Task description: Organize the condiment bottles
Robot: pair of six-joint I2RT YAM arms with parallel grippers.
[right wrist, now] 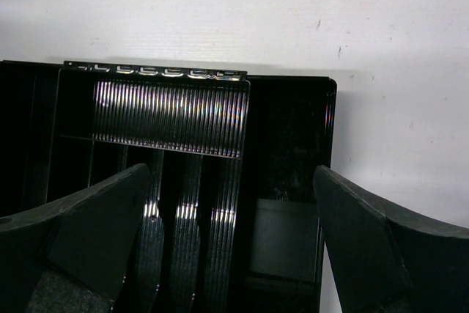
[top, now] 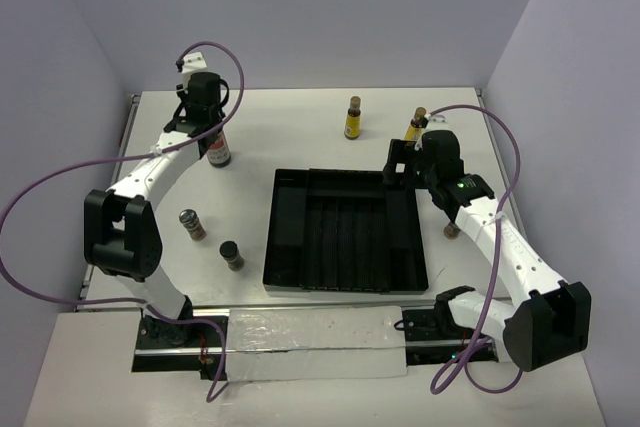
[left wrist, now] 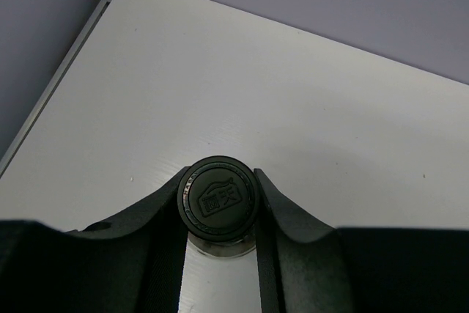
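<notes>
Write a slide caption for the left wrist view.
Left gripper shut on the black-capped bottle, white table beyond.

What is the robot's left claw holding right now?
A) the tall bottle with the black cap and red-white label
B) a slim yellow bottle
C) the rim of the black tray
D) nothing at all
A: the wrist view shows the left claw pressed against both sides of the tall bottle at its black cap, and from above the red-white label sits just below that claw.
</notes>
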